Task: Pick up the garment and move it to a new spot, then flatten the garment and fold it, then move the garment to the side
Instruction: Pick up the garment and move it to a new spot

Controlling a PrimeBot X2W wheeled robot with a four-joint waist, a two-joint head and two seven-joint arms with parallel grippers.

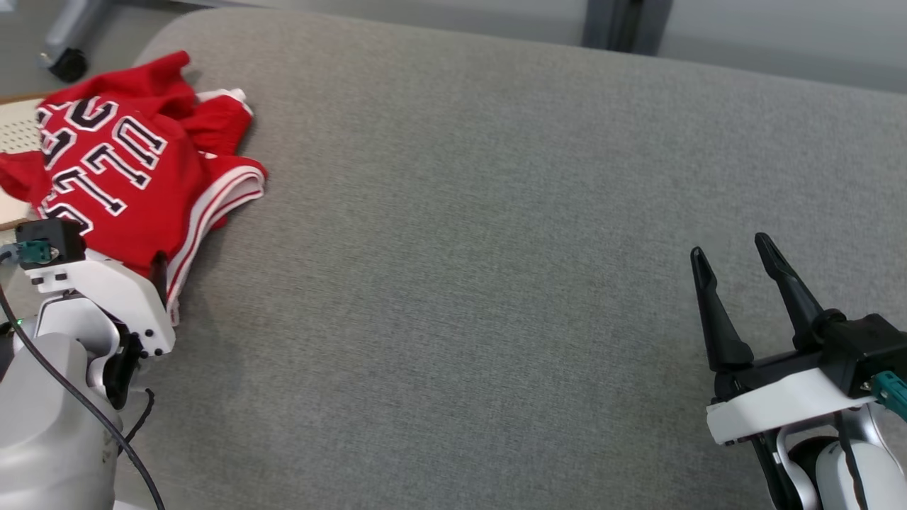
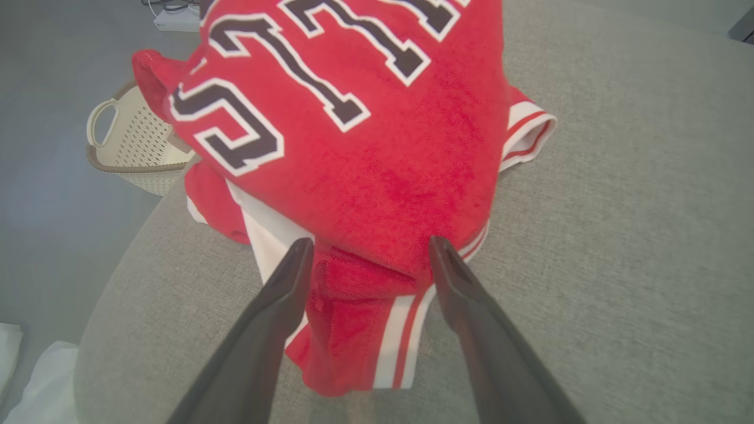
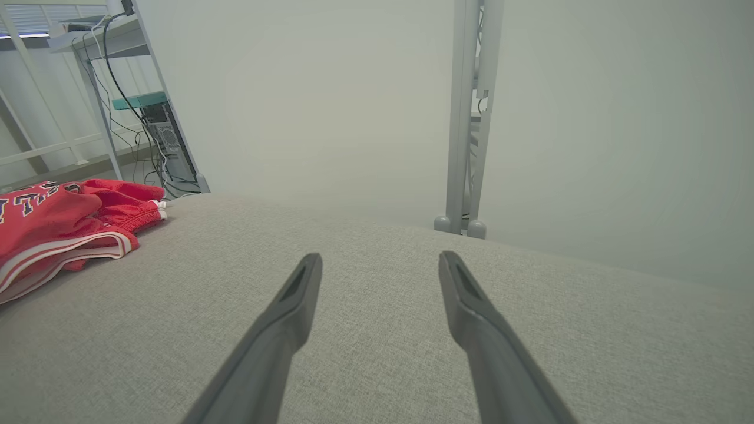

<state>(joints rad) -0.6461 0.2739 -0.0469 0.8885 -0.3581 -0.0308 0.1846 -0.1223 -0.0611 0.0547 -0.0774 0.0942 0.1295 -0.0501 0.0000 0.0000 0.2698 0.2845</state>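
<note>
Jaws of the left gripper (image 2: 371,244) stand spread wide. They straddle the near bunched hem of one red jersey-knit garment (image 2: 377,147) with white-and-red striped trim and dark, white-outlined lettering. Cloth lies between the fingers (image 2: 283,294) but is not pinched; whether the tips touch the fabric cannot be told.

Jaws of the right gripper (image 1: 730,249) are also spread wide and hold nothing, hovering over bare surface well apart from the garment.

The garment lies crumpled at the far left corner of one grey fabric-covered counter (image 1: 496,212), its left part overhanging the edge. One cream perforated plastic basket (image 2: 126,147) with a loop handle stands below that edge.
</note>
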